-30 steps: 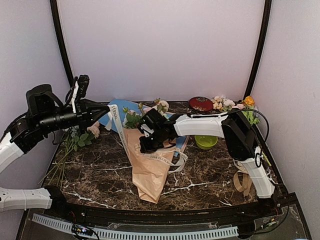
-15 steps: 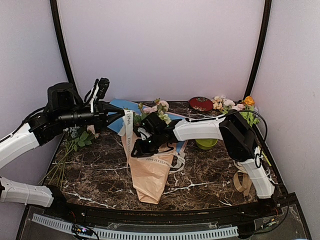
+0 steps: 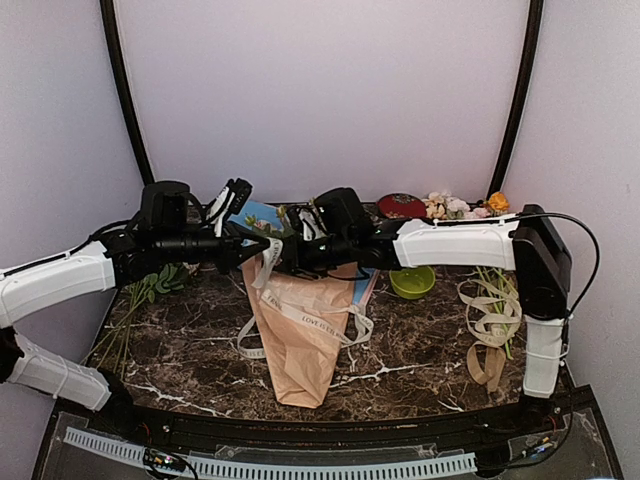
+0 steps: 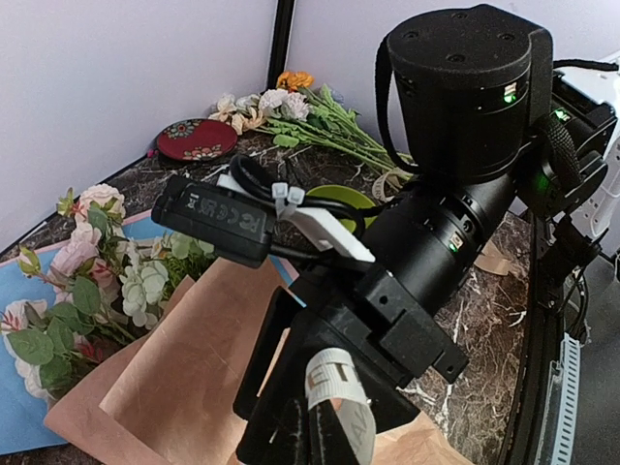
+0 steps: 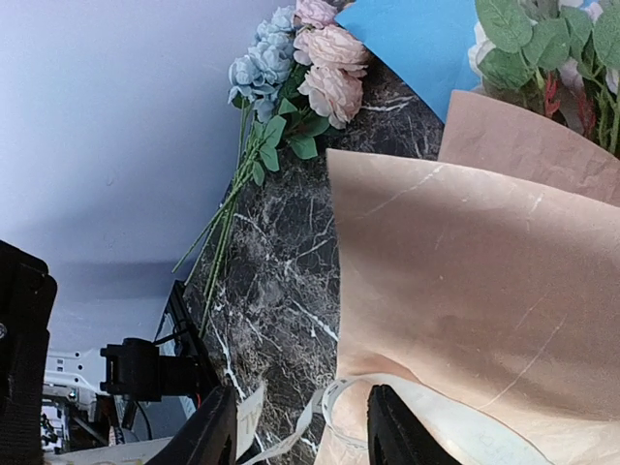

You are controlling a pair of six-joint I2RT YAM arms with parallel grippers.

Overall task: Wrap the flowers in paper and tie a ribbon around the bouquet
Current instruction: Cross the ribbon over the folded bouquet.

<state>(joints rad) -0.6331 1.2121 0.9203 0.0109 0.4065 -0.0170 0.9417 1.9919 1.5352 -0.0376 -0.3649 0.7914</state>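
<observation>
The bouquet [image 3: 300,345] lies mid-table, a tan paper [image 4: 184,363] cone pointing toward the near edge. Pink and cream flowers [image 4: 102,281] and leaves show at its wide far end. The cream lettered ribbon [image 3: 318,321] crosses the cone and loops off its left side. My left gripper [image 3: 262,250] hovers over the cone's top left, shut on one end of the ribbon [image 4: 341,395]. My right gripper [image 3: 288,257] is right beside it, nearly touching. Its fingers [image 5: 208,434] stand apart, with a ribbon loop [image 5: 334,407] lying below the gap.
A light blue sheet [image 3: 258,214] lies under the bouquet's top. The bunch with blue blooms [image 5: 263,68] lies at the left. A green bowl [image 3: 411,283], a red dish [image 3: 401,206] and the orange-bloom bunch [image 3: 470,208] are at the right. Spare ribbon coils [image 3: 490,312] lie near the right arm's base.
My left arm has swung right to the centre, carrying the ribbon end. My right gripper has opened and risen off the cone. The ribbon now hangs in a loop at the cone's left.
</observation>
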